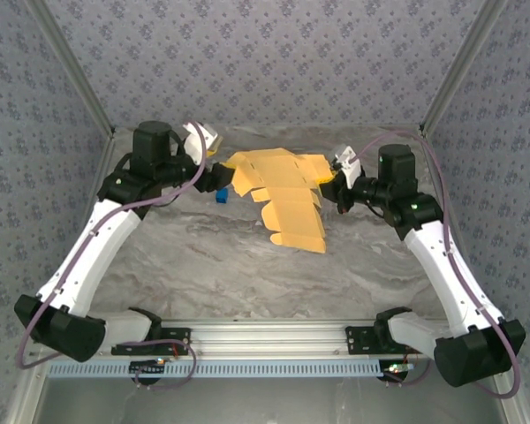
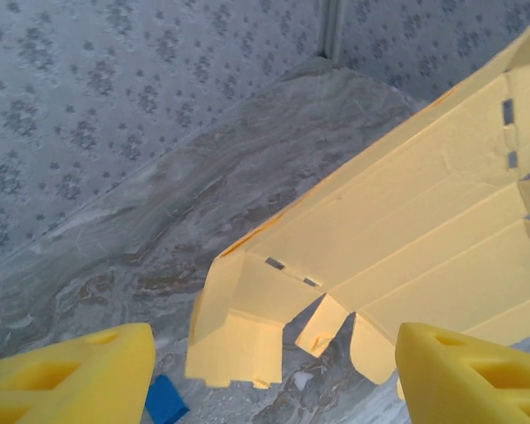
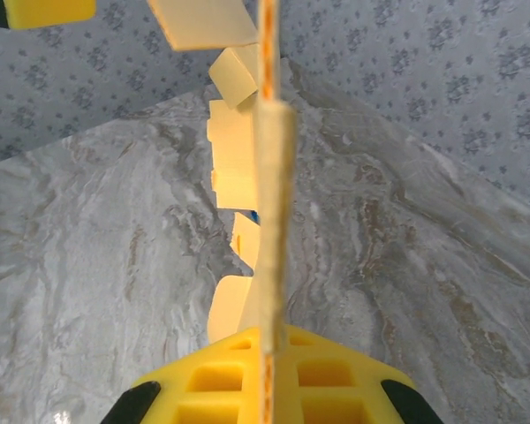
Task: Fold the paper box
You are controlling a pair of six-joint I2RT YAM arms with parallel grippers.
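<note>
Marbled grey surface point(image 1: 203, 274), with a flat die-cut sheet of yellow-orange card, the paper box point(image 1: 283, 190), raised over its far middle. Right end effector point(image 3: 267, 353) pinches the sheet's right edge; left end effector point(image 2: 269, 389) is spread at the left end, gripping nothing. Risk: held on one side only, the thin card may sag or twist free. Long axis runs left to right, with the flaps drooping nearward.

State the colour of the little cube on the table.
Blue; the cube shows best in the left wrist view.

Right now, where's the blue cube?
Top view: the blue cube sits on the table left of centre, close beside the left gripper and the left edge of the paper box.
</note>
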